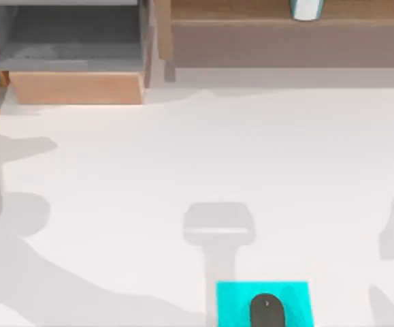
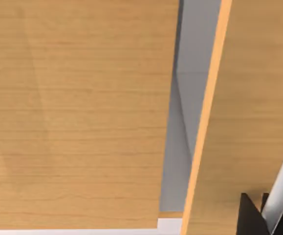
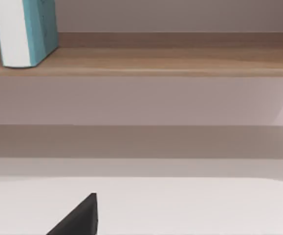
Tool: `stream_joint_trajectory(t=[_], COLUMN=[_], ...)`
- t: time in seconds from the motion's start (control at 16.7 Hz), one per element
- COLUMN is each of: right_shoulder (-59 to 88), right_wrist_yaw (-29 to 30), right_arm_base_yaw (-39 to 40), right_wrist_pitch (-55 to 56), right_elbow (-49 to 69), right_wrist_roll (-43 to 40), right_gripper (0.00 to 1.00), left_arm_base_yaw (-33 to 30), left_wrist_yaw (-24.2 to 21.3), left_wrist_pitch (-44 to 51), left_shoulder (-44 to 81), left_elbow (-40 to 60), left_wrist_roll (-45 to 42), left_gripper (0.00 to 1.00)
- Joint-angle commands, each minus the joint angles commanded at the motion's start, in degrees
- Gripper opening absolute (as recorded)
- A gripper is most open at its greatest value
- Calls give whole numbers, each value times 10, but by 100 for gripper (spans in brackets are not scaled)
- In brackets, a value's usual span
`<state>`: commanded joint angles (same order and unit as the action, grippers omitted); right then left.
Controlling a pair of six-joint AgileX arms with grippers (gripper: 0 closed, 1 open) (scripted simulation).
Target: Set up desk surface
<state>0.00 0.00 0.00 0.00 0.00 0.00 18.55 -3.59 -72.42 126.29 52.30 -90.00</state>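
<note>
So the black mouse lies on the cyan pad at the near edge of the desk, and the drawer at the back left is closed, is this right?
Not quite. The drawer is open: the top view shows its grey inside behind the wooden front. The rest holds: the mouse lies on the cyan pad at the near edge of the desk.

Top view is looking straight down on the desk surface (image 1: 183, 177) from high up, catching the open drawer (image 1: 74, 68) and shelf (image 1: 285, 30) at the far edge; left wrist view is sitting very close to wooden panels (image 2: 77, 112); right wrist view is facing the shelf (image 3: 146, 61) level and low over the desk, sharing the teal-and-white object (image 3: 24, 32) with the top view (image 1: 306, 9).
</note>
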Motion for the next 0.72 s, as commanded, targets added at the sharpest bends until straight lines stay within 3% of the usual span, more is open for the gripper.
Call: stream_joint_trajectory(t=[0.24, 0.72], right_shoulder=[0, 0], right_wrist_yaw=[0, 0], right_arm_base_yaw=[0, 0], right_wrist_pitch=[0, 0], right_elbow=[0, 0], right_wrist_roll=[0, 0], right_gripper=[100, 100], left_arm_base_yaw=[4, -26], left_wrist_yaw=[7, 28], left_wrist_pitch=[15, 91], left_shoulder=[15, 75], left_elbow=[20, 164], left_wrist_roll=[2, 2], left_gripper=[0, 0])
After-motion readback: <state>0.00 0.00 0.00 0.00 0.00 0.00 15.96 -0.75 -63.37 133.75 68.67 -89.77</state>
